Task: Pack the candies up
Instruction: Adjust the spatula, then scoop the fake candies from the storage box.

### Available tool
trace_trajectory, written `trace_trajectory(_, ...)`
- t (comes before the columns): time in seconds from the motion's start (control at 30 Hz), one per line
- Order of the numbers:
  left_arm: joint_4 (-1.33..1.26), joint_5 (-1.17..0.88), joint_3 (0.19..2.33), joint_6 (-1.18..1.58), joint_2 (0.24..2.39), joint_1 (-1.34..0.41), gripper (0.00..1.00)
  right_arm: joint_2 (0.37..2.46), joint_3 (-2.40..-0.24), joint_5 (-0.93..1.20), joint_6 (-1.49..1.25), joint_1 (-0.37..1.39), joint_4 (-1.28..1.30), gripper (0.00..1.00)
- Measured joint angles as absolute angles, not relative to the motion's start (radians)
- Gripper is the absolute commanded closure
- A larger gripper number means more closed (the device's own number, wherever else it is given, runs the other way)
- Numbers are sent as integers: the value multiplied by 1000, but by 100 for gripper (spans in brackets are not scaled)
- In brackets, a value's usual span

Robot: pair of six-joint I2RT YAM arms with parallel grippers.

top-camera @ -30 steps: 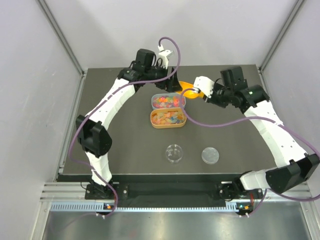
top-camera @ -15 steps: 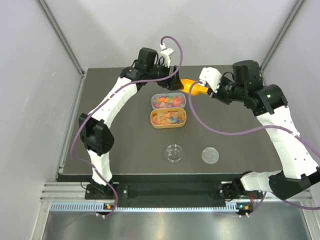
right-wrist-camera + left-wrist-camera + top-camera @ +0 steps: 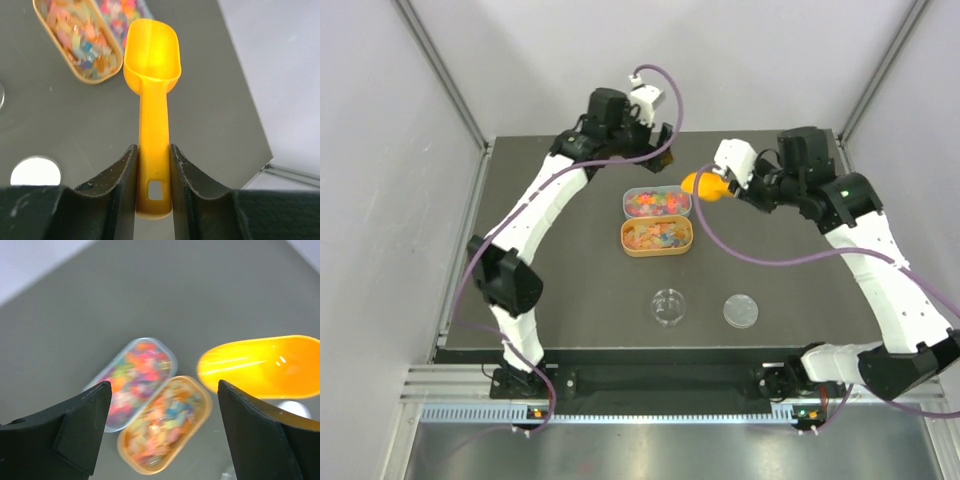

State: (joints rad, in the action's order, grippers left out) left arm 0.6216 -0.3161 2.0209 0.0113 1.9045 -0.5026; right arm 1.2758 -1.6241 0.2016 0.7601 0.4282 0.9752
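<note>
Two tubs sit side by side mid-table, both full of candies (image 3: 658, 236): a clear tub (image 3: 626, 203) on the far side, an orange tub (image 3: 623, 238) touching it on the near side. A small round dish (image 3: 670, 305) and a lid (image 3: 740, 311) lie nearer, well apart from the tubs.

The right gripper (image 3: 152, 150) pinches the handle of an empty orange scoop (image 3: 151, 50), held in the air just right of the clear tub. The left gripper (image 3: 163, 390) hangs above the tubs, jaws spread wide, holding nothing.

Risks, as a judgement: a steep dig could shove a tub or flick candies onto the table (image 3: 570, 290). The left arm is close enough to knock the scoop. Pouring into so small a dish could spill.
</note>
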Motion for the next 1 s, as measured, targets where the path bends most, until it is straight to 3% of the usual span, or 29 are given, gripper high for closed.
trace_trajectory(0.23,499,-104,1686,-104,1517,-382,6,1361,-1570,183,840,428,970,100)
trace_trajectory(0.37,484,-147,1641,-89,1409,-291,8,1496,-1660,186,918,427,969,100)
trace_trajectory(0.67,548,-321,1643,-24,1666,-187,11,1769,-1898,186,1227,409,1023,100)
trace_trajectory(1.0,545,-347,1636,49,1831,-182,11,1958,-2080,200,1433,345,1135,100)
